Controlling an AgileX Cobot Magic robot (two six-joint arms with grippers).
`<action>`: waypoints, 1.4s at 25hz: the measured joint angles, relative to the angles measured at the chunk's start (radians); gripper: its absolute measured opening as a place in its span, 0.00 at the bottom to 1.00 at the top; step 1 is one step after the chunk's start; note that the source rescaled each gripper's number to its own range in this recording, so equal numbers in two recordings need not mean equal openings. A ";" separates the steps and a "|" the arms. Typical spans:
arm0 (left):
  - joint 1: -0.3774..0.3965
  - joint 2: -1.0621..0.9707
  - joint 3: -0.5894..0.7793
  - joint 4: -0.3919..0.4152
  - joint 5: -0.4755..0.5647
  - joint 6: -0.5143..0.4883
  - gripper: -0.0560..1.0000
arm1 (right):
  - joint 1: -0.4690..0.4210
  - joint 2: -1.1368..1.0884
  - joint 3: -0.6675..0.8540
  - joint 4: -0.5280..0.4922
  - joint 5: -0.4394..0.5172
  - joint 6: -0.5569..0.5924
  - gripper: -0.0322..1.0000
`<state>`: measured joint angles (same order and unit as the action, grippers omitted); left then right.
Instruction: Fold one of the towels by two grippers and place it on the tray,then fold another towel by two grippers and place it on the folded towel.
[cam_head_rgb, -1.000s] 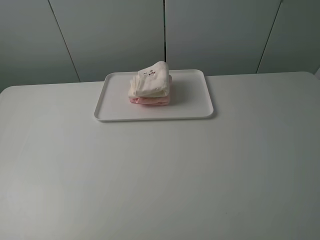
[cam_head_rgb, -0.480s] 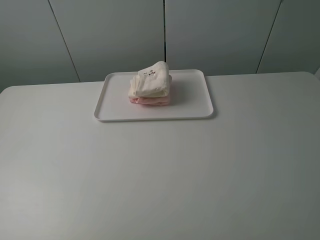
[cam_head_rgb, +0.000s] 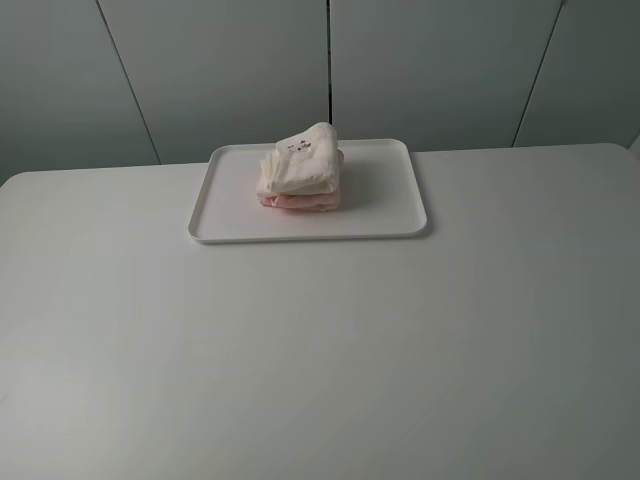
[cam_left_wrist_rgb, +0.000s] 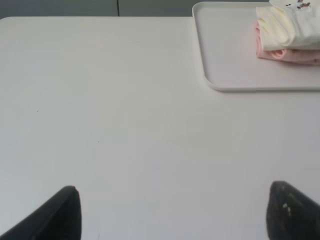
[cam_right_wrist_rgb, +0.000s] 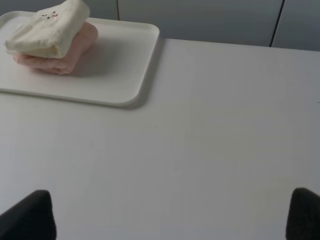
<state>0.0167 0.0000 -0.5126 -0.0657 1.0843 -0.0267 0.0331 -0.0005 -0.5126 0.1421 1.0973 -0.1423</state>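
Both towels stacked on the tray (cam_head_rgb: 225, 215): cream towel (cam_head_rgb: 298, 160) folded on top, pink towel (cam_head_rgb: 300, 200) beneath, touching all along. Left gripper (cam_left_wrist_rgb: 172, 212) spread wide, holding nothing, well back from the stack and off to one side of it. Right gripper (cam_right_wrist_rgb: 170, 217) likewise wide apart and empty, tray well ahead and across. Looks finished. Soft, light terry cloth, floppy and prone to unfolding; best pinched at the folded edges from both ends if shifted.
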 joint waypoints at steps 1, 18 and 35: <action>0.000 0.000 0.000 0.000 0.000 0.000 0.96 | 0.000 0.000 0.000 0.000 0.000 0.000 1.00; 0.001 0.000 0.000 0.001 0.000 0.010 0.96 | 0.000 0.000 0.000 0.002 0.000 0.004 1.00; 0.023 0.000 0.000 0.002 0.000 0.013 0.97 | -0.007 0.000 0.000 0.006 0.000 0.004 1.00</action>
<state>0.0393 0.0000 -0.5126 -0.0634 1.0843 -0.0142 0.0264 -0.0005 -0.5126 0.1484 1.0973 -0.1386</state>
